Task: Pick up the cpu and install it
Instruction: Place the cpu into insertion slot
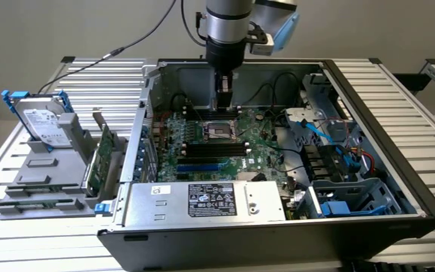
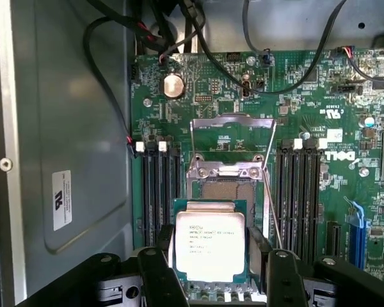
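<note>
Left and right edges of the cpu (image 2: 210,246) covered by fingers (image 2: 157,278) of the end effector (image 2: 217,272); lid print too small to read. Arm (image 1: 225,28) cut off at 12 o'clock of the exterior view. Power-supply label (image 1: 211,200), at the case (image 1: 278,243)'s 6 o'clock: text illegible.

Exterior view overlooks the whole open case (image 1: 378,107) from above; wrist view closely faces the shared motherboard (image 2: 307,96).

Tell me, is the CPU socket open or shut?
Open: the socket lies bare with its frame raised; the cpu is held in the gripper, not yet seated.
</note>
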### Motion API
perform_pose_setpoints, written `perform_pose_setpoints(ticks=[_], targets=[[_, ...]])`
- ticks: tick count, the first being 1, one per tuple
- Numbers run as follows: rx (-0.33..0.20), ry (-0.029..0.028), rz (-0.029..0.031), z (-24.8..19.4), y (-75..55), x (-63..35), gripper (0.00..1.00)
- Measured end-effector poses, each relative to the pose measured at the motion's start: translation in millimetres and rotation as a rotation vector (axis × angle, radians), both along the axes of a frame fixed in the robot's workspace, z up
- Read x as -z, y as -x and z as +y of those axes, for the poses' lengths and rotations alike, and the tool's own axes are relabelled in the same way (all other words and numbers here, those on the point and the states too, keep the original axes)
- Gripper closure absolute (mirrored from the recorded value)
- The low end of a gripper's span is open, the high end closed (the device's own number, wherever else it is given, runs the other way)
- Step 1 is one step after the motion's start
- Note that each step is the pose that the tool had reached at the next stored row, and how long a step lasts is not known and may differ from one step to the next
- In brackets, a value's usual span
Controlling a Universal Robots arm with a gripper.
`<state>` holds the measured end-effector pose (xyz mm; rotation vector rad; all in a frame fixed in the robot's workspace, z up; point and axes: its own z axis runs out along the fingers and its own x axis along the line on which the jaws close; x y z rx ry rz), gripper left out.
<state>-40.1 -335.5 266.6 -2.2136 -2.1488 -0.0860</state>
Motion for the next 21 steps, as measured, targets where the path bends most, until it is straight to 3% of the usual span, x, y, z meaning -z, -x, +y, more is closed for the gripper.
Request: perform_pose_setpoints(ticks=[5, 9, 13, 18, 21], targets=[[0.027, 0.0005, -0.0029, 0.0, 5.7, 9.2, 0.45], [0.042, 0.0007, -0.0099, 0.0, 8.8, 16.2, 0.45], [0.046, 0.0009, -0.0255, 0.0, 10.0, 22.1, 0.45], [0.046, 0.0020, -0.0573, -0.3, 11.8, 26.5, 0.45], [0.046, 0.0034, -0.0676, -0.9, 13.2, 28.9, 0.45]])
